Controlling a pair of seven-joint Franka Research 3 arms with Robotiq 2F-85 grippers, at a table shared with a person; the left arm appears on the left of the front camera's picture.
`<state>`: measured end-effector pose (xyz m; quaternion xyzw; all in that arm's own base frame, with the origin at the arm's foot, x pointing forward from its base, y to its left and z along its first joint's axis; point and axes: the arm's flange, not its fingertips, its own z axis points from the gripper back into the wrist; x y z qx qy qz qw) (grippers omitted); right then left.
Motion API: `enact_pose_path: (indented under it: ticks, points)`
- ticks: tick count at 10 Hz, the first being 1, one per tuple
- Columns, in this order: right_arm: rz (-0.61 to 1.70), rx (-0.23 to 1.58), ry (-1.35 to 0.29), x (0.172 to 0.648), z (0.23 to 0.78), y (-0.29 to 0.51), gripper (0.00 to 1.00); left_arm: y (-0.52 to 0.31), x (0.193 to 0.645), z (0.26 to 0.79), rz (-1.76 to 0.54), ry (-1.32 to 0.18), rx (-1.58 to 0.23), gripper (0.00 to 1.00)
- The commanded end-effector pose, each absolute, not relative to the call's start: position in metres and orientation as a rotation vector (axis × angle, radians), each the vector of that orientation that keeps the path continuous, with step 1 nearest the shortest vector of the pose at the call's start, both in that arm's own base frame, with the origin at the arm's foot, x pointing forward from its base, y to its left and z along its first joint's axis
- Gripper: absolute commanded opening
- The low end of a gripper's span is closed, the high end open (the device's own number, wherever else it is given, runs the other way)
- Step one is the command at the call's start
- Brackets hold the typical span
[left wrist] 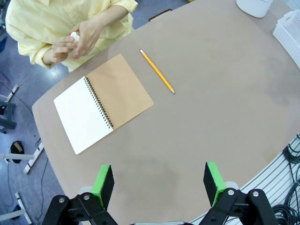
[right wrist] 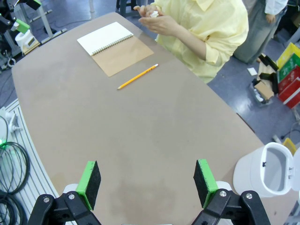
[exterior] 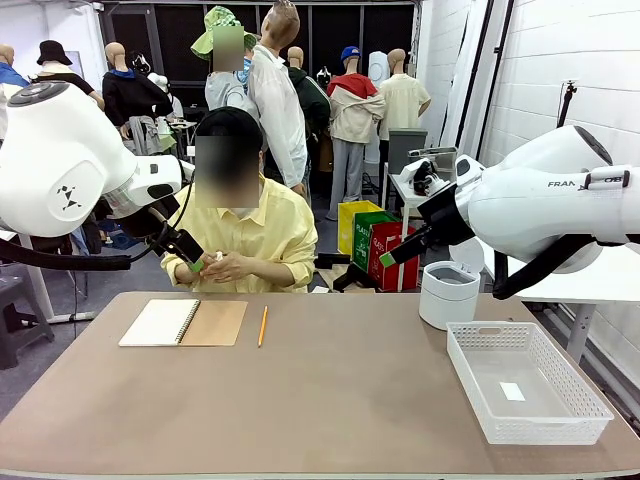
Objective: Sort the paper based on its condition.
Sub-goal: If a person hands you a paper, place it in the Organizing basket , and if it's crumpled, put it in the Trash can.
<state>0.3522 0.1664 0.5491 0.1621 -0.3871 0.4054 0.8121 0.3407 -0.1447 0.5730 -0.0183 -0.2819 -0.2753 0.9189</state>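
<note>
Near edge, grippers: I count two; left gripper (left wrist: pixel 158 180) and right gripper (right wrist: pixel 146 180) both hang over bare table (exterior: pixel 330 400), fingers spread wide, nothing between them.
Basket (exterior: pixel 495 326): one, white, on my right, a small white rectangle on its floor.
Notebook (exterior: pixel 185 322): one, lying open, left of middle.
Pencil (exterior: pixel 262 326): one, just beside it.
Bin (exterior: pixel 447 295): one, white, beyond the basket.
Paper (exterior: pixel 218 257): one white piece, in the person's two hands (exterior: pixel 232 266) at the far edge; I cannot tell its condition.
</note>
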Motion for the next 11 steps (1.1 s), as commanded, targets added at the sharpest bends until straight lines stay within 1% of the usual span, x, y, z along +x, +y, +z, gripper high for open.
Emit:
enact_pose_path:
  ticks: [1, 11]
  points:
    - [0.865, 0.352, -0.821, 0.3516, 0.5484, 0.1662, 1.0, -0.1436, 0.342, 0.571, -0.574, -0.59, -0.038, 1.0]
    - [0.865, 0.352, -0.821, 0.3516, 0.5484, 0.1662, 1.0, -0.1436, 0.342, 0.571, -0.574, -0.59, -0.038, 1.0]
